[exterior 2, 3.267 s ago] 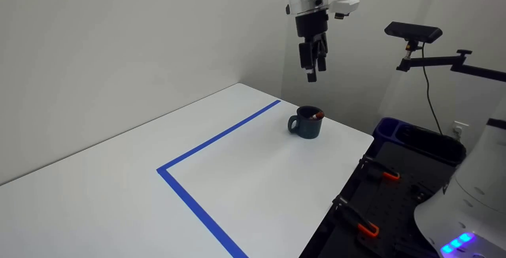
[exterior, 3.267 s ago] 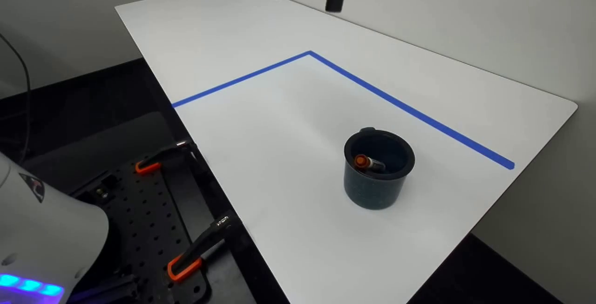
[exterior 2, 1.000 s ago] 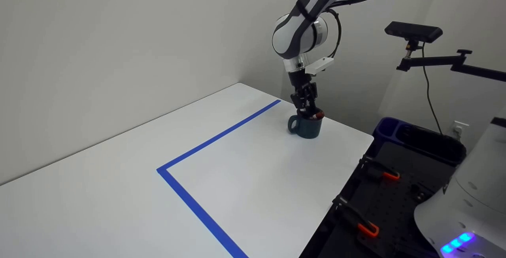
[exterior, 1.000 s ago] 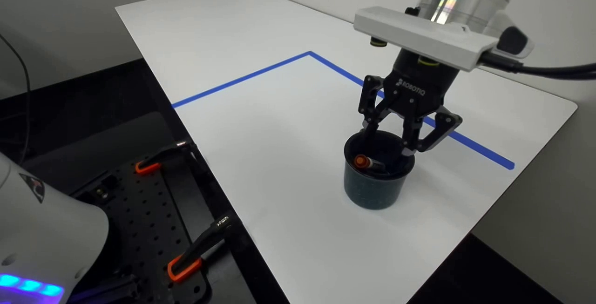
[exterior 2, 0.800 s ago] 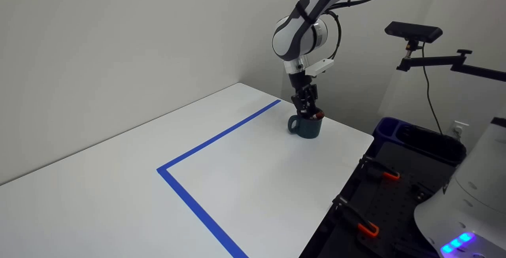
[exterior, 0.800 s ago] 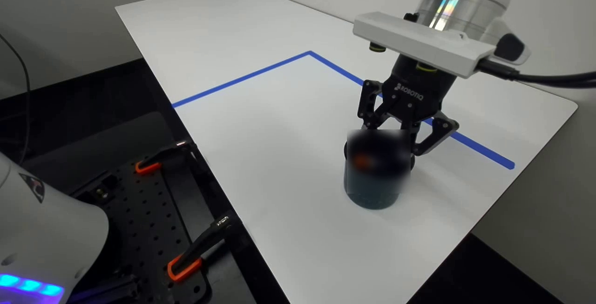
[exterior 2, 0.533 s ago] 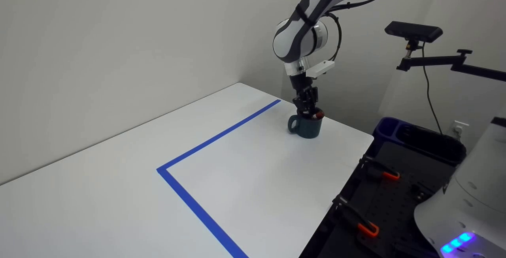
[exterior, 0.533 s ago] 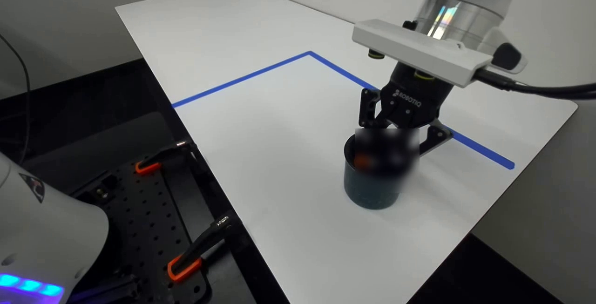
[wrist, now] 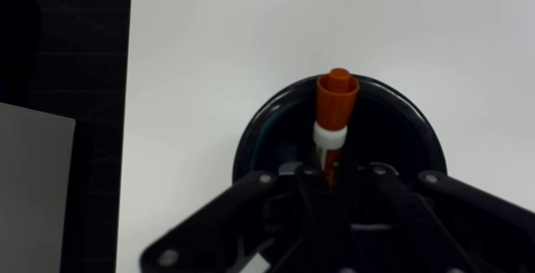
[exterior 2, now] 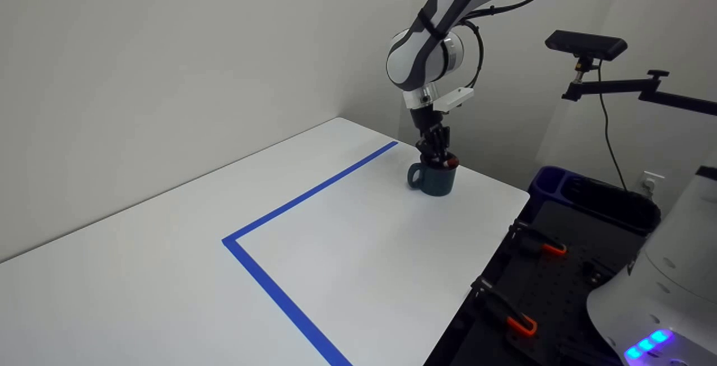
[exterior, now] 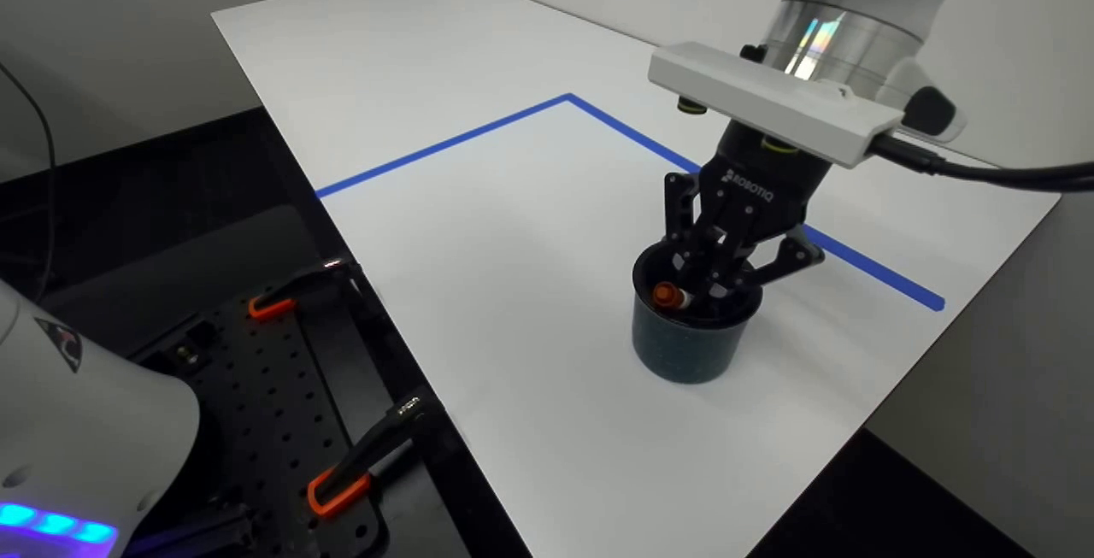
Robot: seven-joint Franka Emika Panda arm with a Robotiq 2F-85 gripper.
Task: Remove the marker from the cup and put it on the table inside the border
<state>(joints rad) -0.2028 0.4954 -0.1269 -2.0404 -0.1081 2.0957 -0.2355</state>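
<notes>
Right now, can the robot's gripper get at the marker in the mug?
Probably yes: the mug is open on top, and the gripper reaches inside, right by the orange-capped marker.

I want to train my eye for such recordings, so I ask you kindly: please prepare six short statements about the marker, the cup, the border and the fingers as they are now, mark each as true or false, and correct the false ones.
1. The marker leans inside the cup. True.
2. The cup lies on its side. False: it stands upright on the table.
3. The border is blue. True.
4. The cup stands outside the border. False: it stands inside, on the side of the robot base.
5. The marker's visible end is green. False: it is orange.
6. The fingers reach down into the cup. True.
</notes>
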